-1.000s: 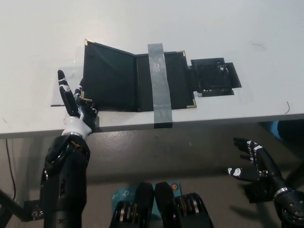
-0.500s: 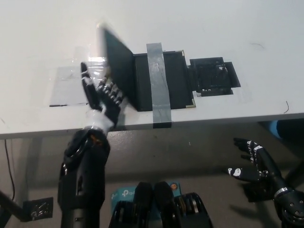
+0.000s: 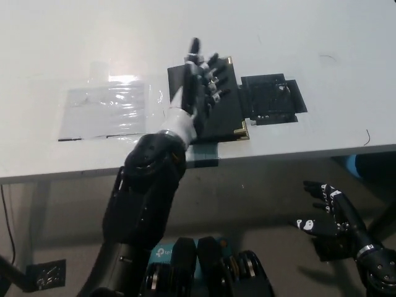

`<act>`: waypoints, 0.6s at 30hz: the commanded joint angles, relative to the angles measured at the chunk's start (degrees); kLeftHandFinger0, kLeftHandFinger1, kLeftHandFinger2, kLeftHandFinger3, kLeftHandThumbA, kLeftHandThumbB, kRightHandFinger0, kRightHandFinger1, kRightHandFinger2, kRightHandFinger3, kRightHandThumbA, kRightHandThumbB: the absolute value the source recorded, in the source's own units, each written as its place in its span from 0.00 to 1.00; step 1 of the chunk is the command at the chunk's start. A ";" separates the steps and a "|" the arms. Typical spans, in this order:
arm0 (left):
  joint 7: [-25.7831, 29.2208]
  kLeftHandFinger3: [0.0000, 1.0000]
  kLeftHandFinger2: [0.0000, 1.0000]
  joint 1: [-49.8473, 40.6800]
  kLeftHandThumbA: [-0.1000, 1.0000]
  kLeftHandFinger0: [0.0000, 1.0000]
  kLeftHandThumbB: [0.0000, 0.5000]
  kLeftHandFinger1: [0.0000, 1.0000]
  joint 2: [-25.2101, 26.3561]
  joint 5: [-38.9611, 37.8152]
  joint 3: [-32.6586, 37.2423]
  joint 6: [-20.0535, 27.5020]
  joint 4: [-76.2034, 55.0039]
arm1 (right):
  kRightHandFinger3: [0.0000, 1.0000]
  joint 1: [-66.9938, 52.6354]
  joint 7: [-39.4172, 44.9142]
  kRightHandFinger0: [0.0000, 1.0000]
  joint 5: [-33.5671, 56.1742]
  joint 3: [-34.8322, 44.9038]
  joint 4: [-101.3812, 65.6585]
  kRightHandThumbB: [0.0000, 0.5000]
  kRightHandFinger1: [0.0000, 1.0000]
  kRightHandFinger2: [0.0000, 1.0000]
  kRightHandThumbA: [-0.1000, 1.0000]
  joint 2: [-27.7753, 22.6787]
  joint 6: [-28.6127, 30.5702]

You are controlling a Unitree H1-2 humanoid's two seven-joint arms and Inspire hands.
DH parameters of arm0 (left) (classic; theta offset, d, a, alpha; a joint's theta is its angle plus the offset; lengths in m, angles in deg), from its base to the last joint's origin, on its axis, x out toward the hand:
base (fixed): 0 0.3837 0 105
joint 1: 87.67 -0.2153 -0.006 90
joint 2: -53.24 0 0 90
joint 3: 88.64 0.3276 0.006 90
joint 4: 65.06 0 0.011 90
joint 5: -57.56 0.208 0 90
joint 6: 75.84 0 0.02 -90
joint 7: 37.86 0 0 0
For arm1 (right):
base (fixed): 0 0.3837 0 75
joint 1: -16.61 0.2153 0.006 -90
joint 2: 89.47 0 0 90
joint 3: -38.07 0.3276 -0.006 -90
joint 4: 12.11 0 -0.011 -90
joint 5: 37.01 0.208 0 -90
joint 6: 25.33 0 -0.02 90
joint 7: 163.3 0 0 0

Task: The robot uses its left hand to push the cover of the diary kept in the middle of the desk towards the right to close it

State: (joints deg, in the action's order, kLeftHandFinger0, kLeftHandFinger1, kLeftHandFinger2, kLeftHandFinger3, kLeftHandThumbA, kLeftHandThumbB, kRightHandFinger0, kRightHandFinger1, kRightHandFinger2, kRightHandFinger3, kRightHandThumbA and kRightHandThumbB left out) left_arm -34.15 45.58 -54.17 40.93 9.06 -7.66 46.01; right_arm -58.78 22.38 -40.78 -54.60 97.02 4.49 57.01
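The black diary [image 3: 226, 102] lies folded flat in the middle of the white desk [image 3: 278, 37], its cover down over the pages, brass corners showing at its right side. My white left hand [image 3: 197, 86] hovers above the cover with its fingers spread, hiding much of the book. My black right hand [image 3: 331, 216] hangs open below the desk edge at the lower right, away from the diary.
A black taped patch [image 3: 270, 99] sits just right of the diary. A clear plastic sheet [image 3: 105, 111] is taped to the desk where the cover lay. The desk's front edge [image 3: 297, 154] runs close below the book.
My left hand swept from the desk's left side to the right, swinging the cover up and over until it lies shut. The camera has tilted slightly. The right hand stayed put.
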 commanded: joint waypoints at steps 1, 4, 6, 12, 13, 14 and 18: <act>-4.16 1.00 1.00 2.34 1.00 1.00 0.42 1.00 3.56 10.34 6.82 3.43 0.94 | 0.82 0.91 0.94 0.85 0.36 -0.16 -1.86 0.99 0.91 0.84 1.00 -0.07 0.41; -4.90 1.00 1.00 1.65 1.00 1.00 0.38 1.00 5.23 10.82 8.42 3.98 1.63 | 0.83 1.13 1.16 0.85 0.02 -0.62 -1.87 0.97 0.91 0.84 1.00 -0.09 0.49; -4.55 1.00 1.00 1.09 1.00 1.00 0.39 1.00 6.22 12.22 9.38 3.02 1.22 | 0.83 1.27 1.23 0.85 0.04 -0.81 -1.87 0.97 0.91 0.84 1.00 0.01 0.30; -5.95 1.00 1.00 1.54 1.00 1.00 0.52 1.00 14.98 27.42 23.96 1.01 1.59 | 0.85 0.89 1.65 0.86 -0.07 -1.34 -2.20 0.97 0.92 0.87 1.00 -0.22 0.40; -5.96 1.00 1.00 1.74 1.00 1.00 0.48 1.00 16.79 30.63 26.77 2.34 1.83 | 0.85 0.88 1.63 0.86 0.14 -1.22 -2.18 0.97 0.91 0.86 1.00 -0.16 0.36; -6.55 1.00 1.00 2.10 1.00 1.00 0.42 1.00 18.61 33.50 29.53 3.01 1.96 | 0.84 0.87 1.56 0.85 0.21 -1.17 -2.18 0.97 0.91 0.86 1.00 -0.10 0.40; -7.61 1.00 1.00 2.62 1.00 1.00 0.42 1.00 20.56 36.50 34.01 2.47 2.46 | 0.85 0.22 1.83 0.86 0.04 -1.34 -2.90 0.96 0.91 0.86 1.00 -0.55 0.13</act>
State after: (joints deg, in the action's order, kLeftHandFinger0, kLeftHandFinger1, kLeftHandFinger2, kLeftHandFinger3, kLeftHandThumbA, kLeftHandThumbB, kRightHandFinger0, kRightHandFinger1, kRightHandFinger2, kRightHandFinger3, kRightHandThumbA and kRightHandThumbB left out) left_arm -37.73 46.34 -40.01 60.33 34.26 -5.28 48.02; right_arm -59.15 23.15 -40.79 -55.89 96.99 4.67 56.91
